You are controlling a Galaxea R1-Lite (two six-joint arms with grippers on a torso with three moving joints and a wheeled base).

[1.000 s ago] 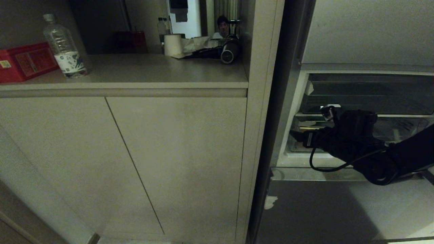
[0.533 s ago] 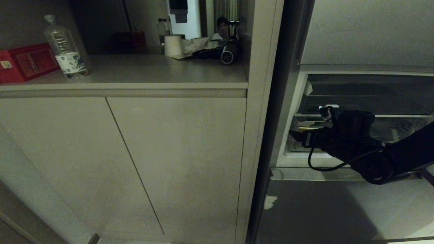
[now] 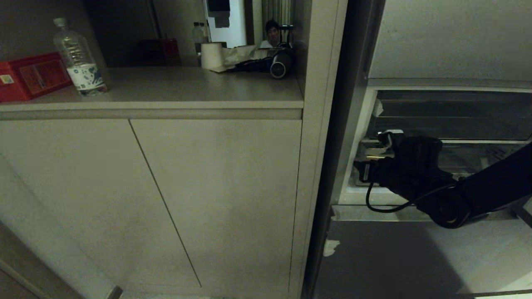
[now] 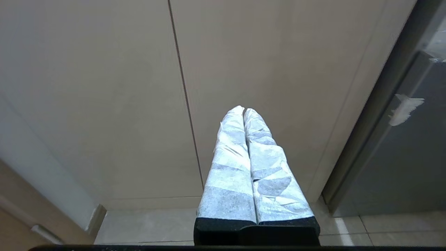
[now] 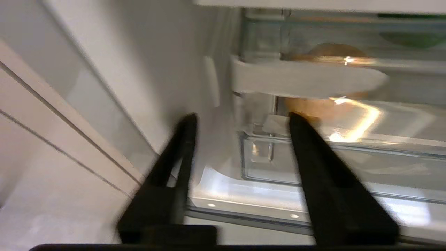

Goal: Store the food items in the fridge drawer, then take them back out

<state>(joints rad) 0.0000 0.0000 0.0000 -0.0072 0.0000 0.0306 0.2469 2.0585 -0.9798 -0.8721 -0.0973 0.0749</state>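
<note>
1. The small round orange-tan food piece (image 5: 325,104) is seen inside the wide shallow clear plastic fridge drawer (image 5: 334,164), just behind its stepped front lip, near the drawer's end by the white fridge side wall (image 5: 146,76). Storing is judged done for this one piece; a green item, likely food too, shows behind clear plastic at the upper right.
2. The right claw (image 5: 240,120) is held at the drawer front w/ black fingers spread; nothing is pinched between them. One finger tip is seen close to the food piece; whether it touches cannot be told through the blur.
3. Judged stage: approx. the turning point, i.e. the reach for taking the piece back out. The grasp and lift-out are left to be done.
4. The left claw (image 4: 244,113) is parked away from the drawer, facing the beige cabinet doors (image 4: 104,87); its white-wrapped fingers are pressed together, empty.
5. In the way: a white shelf rail (image 5: 306,80) crosses just above the drawer, partly hiding the food piece, so the gap for entry is judged tight. The fridge side wall is close beside the drawer.
6. Around, well apart from the drawer: a clear plastic water bottle (image 3: 79,58), a red box (image 3: 31,77), a white paper roll (image 3: 211,55) on the beige table (image 3: 174,89).
</note>
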